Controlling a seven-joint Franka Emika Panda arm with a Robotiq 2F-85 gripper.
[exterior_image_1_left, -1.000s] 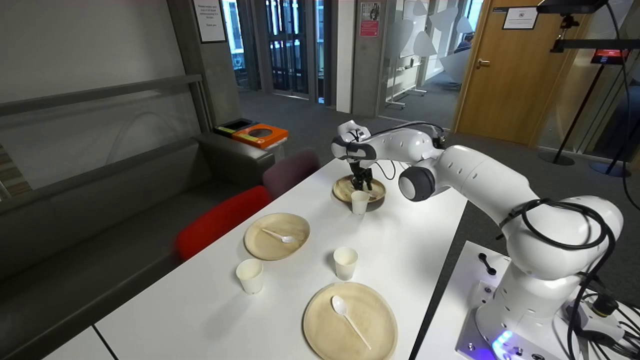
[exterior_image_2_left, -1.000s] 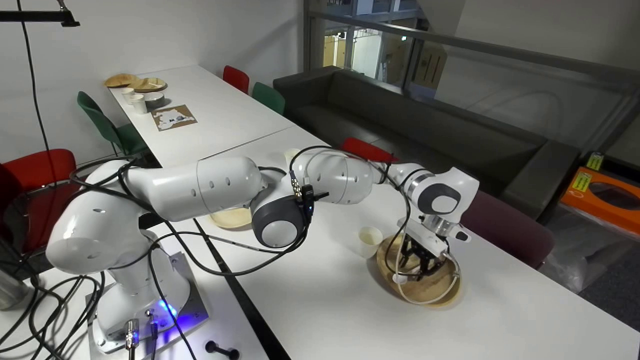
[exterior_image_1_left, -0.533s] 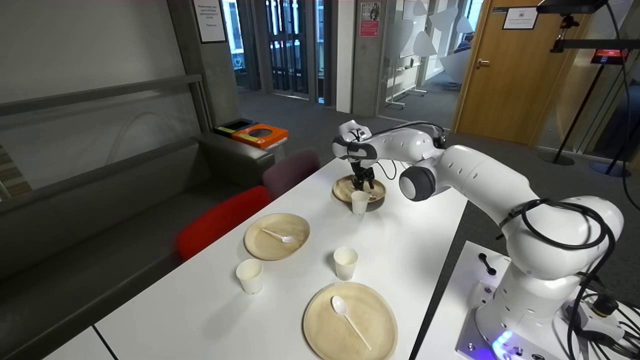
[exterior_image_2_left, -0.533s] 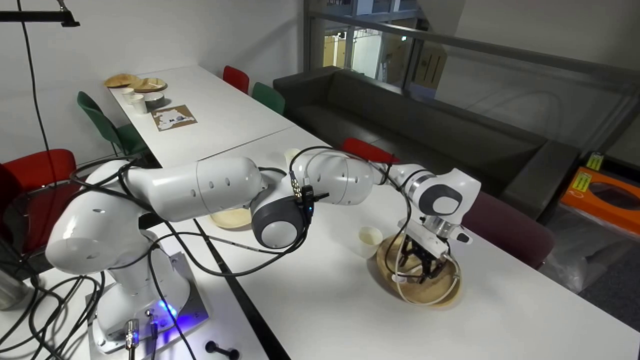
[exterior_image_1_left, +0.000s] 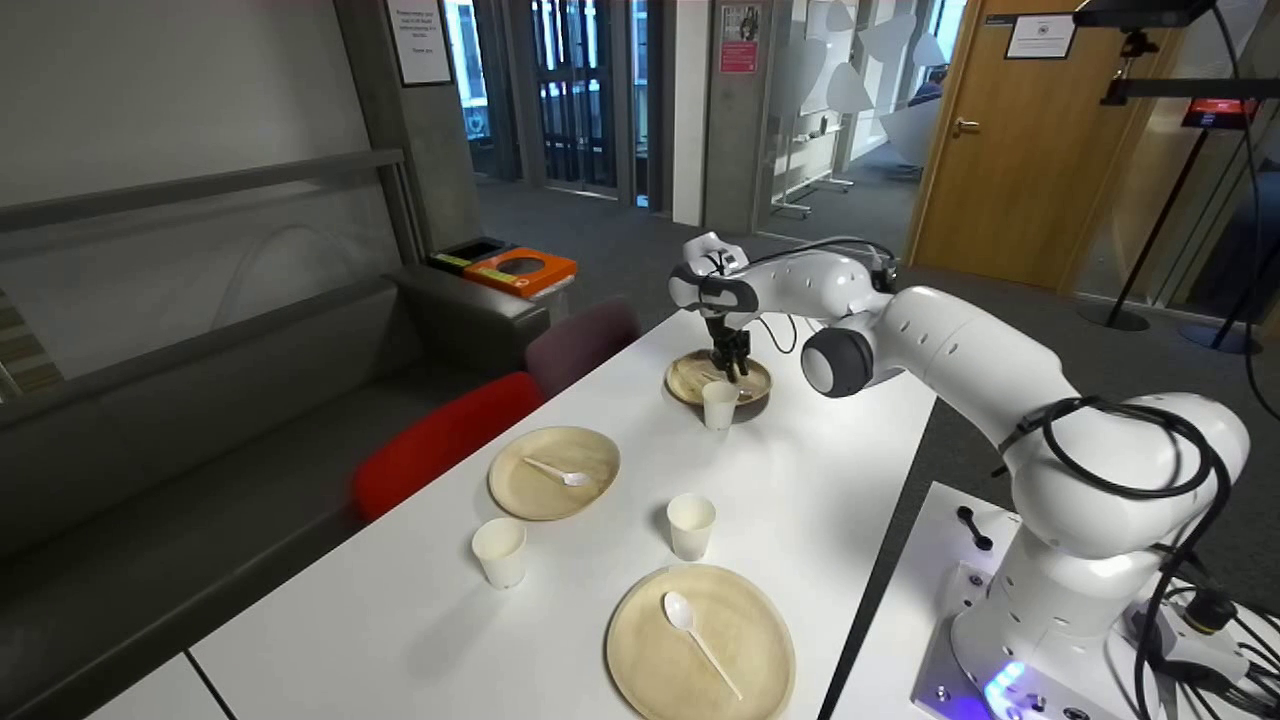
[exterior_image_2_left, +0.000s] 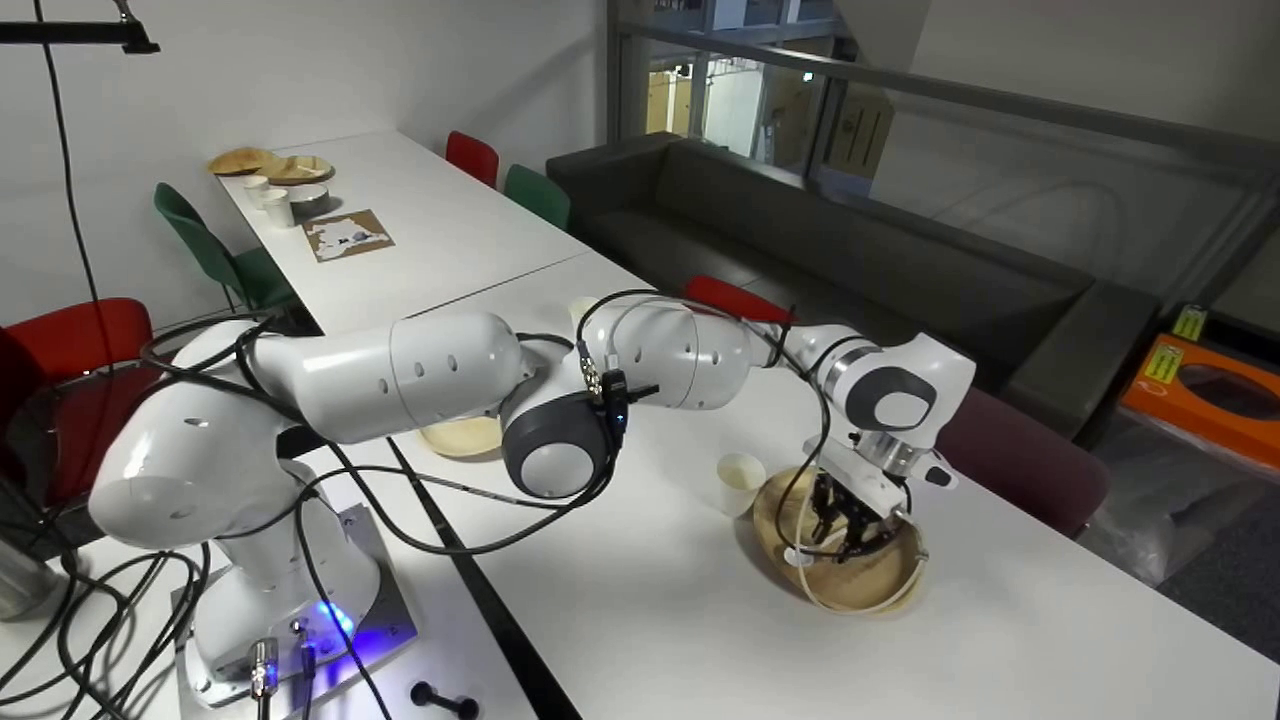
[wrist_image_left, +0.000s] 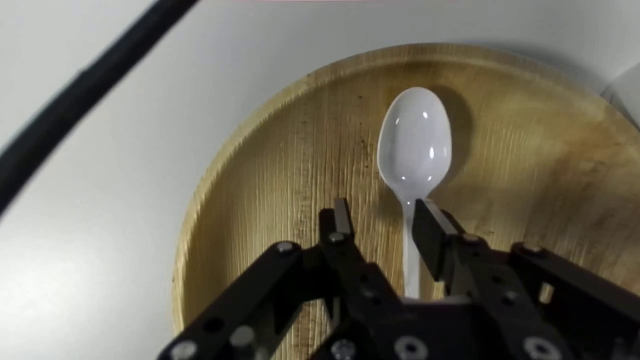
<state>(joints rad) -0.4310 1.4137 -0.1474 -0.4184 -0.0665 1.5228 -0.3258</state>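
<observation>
My gripper (wrist_image_left: 381, 202) is partly open and empty, pointing down over a brown round plate (wrist_image_left: 270, 200). A white plastic spoon (wrist_image_left: 416, 140) lies in this plate. In the wrist view its handle runs between the fingers, nearer the right finger, which overlaps its edge; I cannot tell if they touch. The lower end of the handle is hidden behind the gripper body. In both exterior views my gripper (exterior_image_1_left: 735, 368) (exterior_image_2_left: 838, 545) is low over the plate (exterior_image_1_left: 690, 382) (exterior_image_2_left: 885, 580). The spoon's bowl (exterior_image_2_left: 798, 556) shows at the plate's side. A white cup (exterior_image_1_left: 719, 406) (exterior_image_2_left: 740, 484) stands close by the plate.
A plate (exterior_image_1_left: 555, 440) with a spoon, another plate (exterior_image_1_left: 640, 640) with a spoon, and two cups (exterior_image_1_left: 500, 552) (exterior_image_1_left: 691, 527) stand along the white table. Chairs (exterior_image_1_left: 450, 440) and a grey sofa (exterior_image_2_left: 850, 230) line one side. Cables (exterior_image_2_left: 815, 420) hang along the arm.
The wrist and gripper have shifted slightly to the right in both exterior views. The spoon, plate and cups stay where they were.
</observation>
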